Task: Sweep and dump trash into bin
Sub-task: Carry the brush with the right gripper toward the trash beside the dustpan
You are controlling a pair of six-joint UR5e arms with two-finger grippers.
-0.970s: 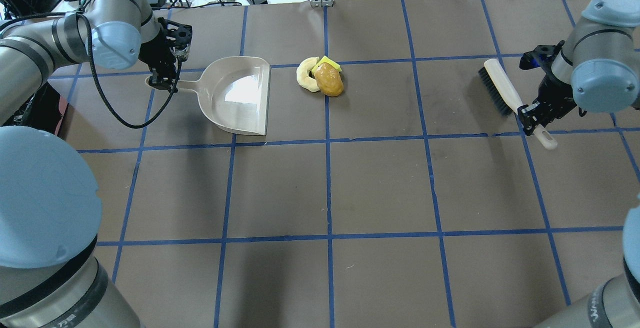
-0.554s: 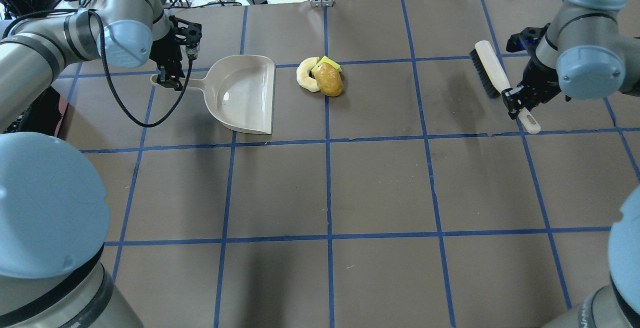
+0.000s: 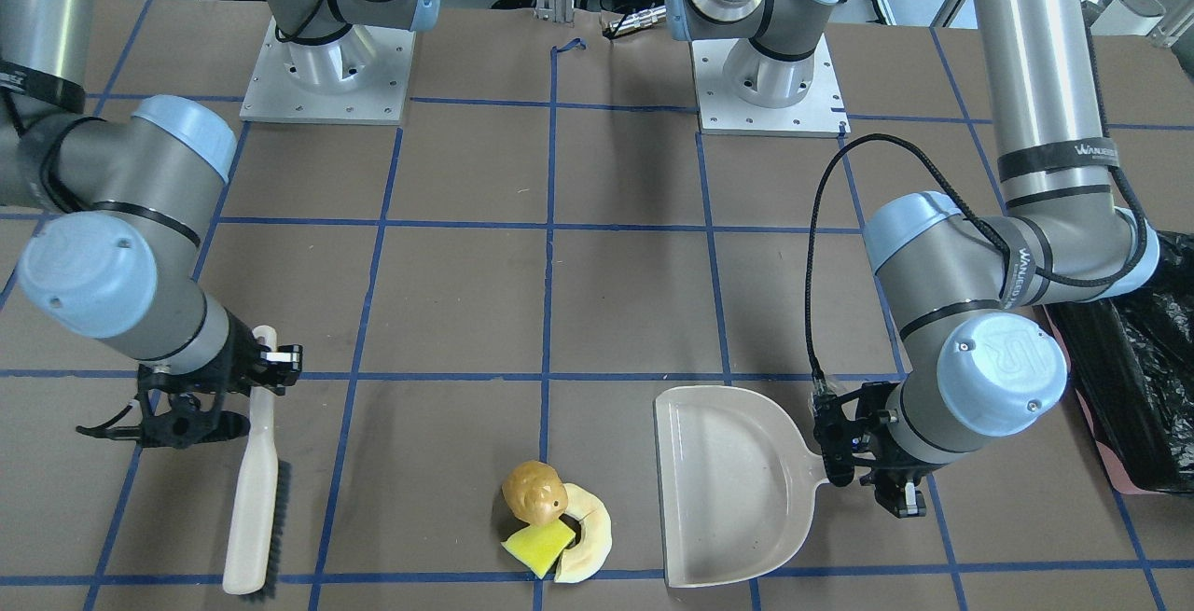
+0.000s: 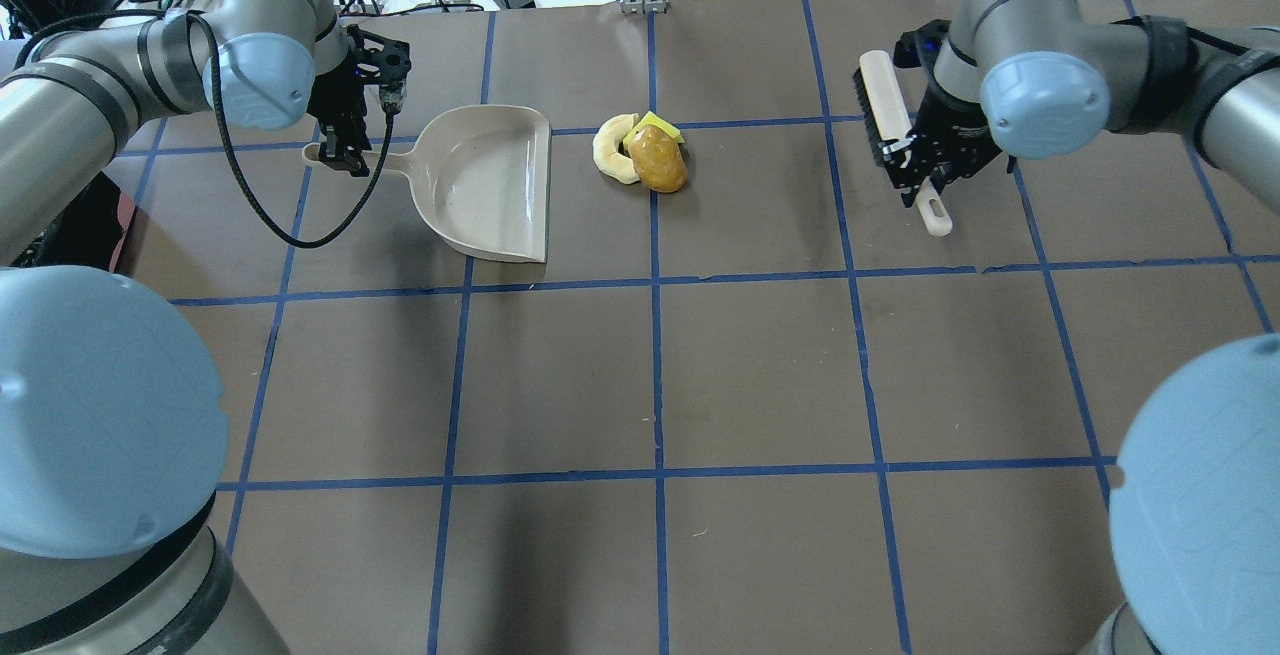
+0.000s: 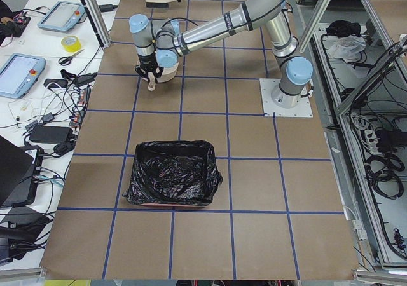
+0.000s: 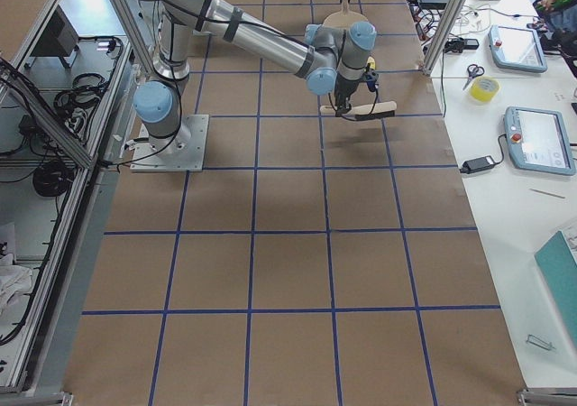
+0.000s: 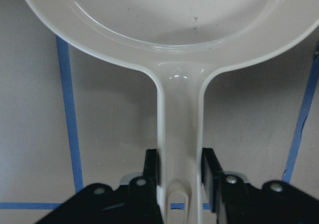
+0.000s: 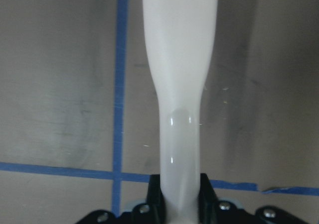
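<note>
Swinging nearer the trash, right claw carries brush.

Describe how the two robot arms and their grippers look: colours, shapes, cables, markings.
Both the left arm and the right arm are silver tubes with round pale blue joint caps and black rings. The left gripper and right gripper are black, each two-fingered. A thin black cable loops along the left arm. One blue cap bears a UR logo.
</note>
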